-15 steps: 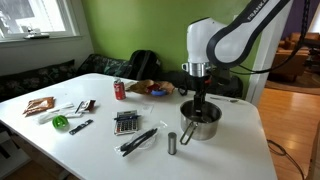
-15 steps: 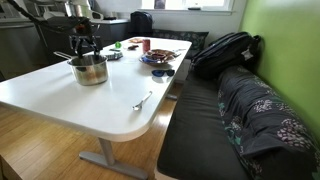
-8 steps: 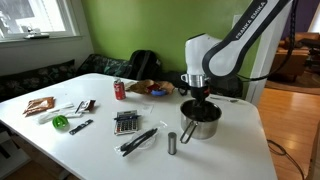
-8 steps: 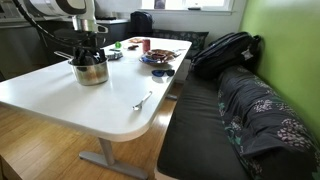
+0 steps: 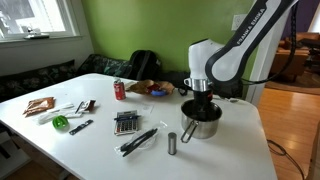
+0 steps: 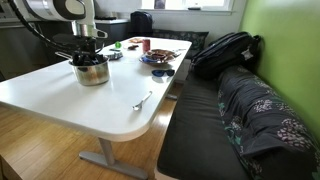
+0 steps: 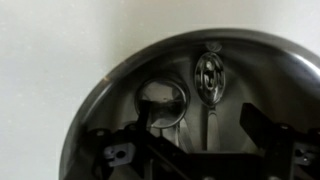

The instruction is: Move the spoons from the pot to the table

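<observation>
Now, in an exterior view, the white table (image 5: pixel 95 150) bears long black utensils (image 5: pixel 138 140) and a dark grey cylinder (image 5: pixel 172 143). To their right stands the pot (image 5: pixel 203 124), with the gripper (image 5: pixel 202 103) dipping inside its rim. In the wrist view a left spoon (image 7: pixel 162 100) and a right spoon (image 7: pixel 209 75) lie on the pot's floor, the fingers (image 7: pixel 262 135) spread wide and holding nothing. A lone spoon (image 6: pixel 142 101) lies on the table, well apart from the pot.

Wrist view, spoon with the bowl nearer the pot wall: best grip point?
Probably the thin handle of the spoon, from straight above through the pot opening: steel walls block any side approach, and the handle runs between the open fingers.
</observation>
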Controlling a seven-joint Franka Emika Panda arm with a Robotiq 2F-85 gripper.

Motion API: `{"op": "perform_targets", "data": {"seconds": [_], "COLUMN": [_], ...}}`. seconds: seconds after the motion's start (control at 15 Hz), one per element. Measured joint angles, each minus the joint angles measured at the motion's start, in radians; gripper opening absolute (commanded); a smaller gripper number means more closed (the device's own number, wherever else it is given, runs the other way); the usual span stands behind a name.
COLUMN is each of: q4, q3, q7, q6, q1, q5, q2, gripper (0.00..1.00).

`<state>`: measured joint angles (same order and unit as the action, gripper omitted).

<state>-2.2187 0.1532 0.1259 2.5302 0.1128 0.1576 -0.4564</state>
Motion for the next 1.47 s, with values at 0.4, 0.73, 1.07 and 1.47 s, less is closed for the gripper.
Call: {"op": "perform_targets", "data": {"seconds": [0.4, 0.73, 1.07, 1.47], "q4": [0.002, 0.002, 0.001, -0.024], "q3": [-0.015, -0.026, -0.018, 0.012], "q7": [-0.002, -0.007, -0.008, -0.005], "q6": [0.000, -0.002, -0.003, -0.007], "q1": [0.005, 0.006, 0.006, 0.006], "q5": [0.003, 0.003, -0.005, -0.031], "q2": [0.001, 0.000, 0.005, 0.163], "gripper": [0.36, 0.01, 0.01, 0.01]}}
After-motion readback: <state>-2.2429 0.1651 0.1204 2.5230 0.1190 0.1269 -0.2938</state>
